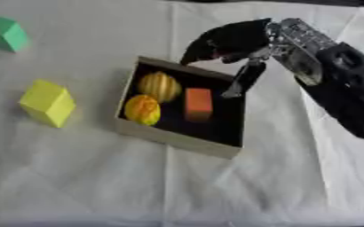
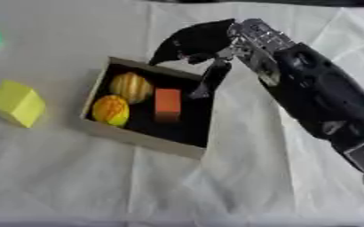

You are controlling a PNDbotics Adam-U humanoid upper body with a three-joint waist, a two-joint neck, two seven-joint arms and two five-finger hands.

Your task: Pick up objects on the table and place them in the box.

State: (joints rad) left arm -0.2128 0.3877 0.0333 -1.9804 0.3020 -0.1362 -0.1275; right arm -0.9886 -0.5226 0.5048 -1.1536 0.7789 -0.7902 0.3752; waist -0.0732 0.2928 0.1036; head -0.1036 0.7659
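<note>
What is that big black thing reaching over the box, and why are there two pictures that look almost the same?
The black thing is a robot's right arm, and at its end is its right hand, which has fingers and a thumb like yours. A person steers it. The two pictures come from two cameras in the robot's head, like two eyes looking down at the table, so they match almost exactly.

On the white cloth sits an open box. Inside are two round yellow things and an orange block. A yellow block and a green block wait outside. The hand hangs over the box's far edge, fingers pointing down, holding nothing. The left hand's fingertips just show at the left edge of the left eye's picture.
</note>
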